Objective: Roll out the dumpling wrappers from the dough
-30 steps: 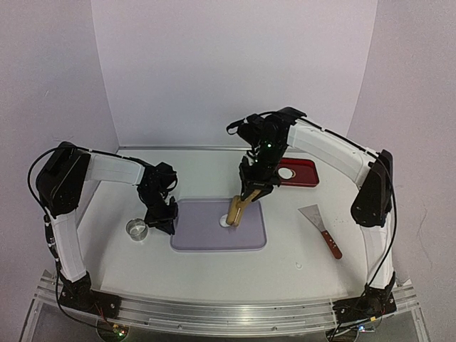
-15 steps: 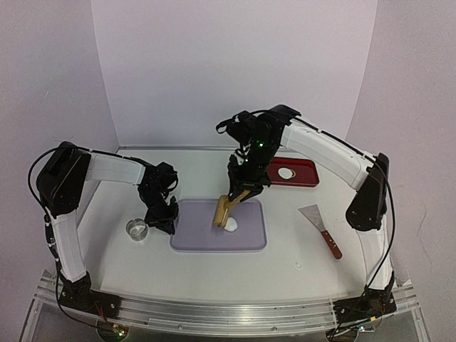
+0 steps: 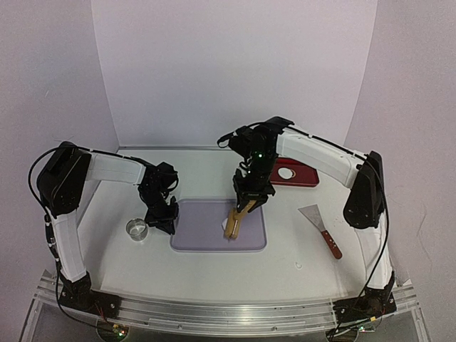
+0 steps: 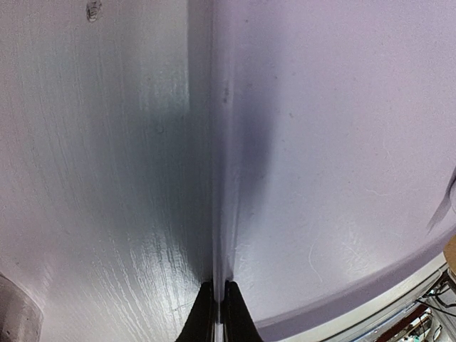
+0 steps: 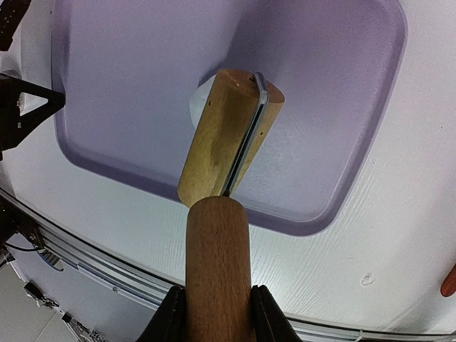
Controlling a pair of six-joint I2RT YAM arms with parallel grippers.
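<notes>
The right gripper (image 5: 217,313) clamps the wooden roller (image 5: 228,139) by its handle, its head on the dough (image 5: 201,107) mid purple mat (image 5: 128,57). The left gripper (image 4: 217,313) is closed at the mat's left edge. The dough is probably soft and tear-prone, so lift it by its rim.

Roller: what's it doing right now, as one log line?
right gripper: holds wooden roller | roller: on dough, purple mat | left gripper: shut, at mat edge

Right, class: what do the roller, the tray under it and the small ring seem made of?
Roller: wood, tan with grain, smooth. Tray: probably plastic or silicone, matte lilac, moulded rim. Ring: metal, it glints silver.
</notes>
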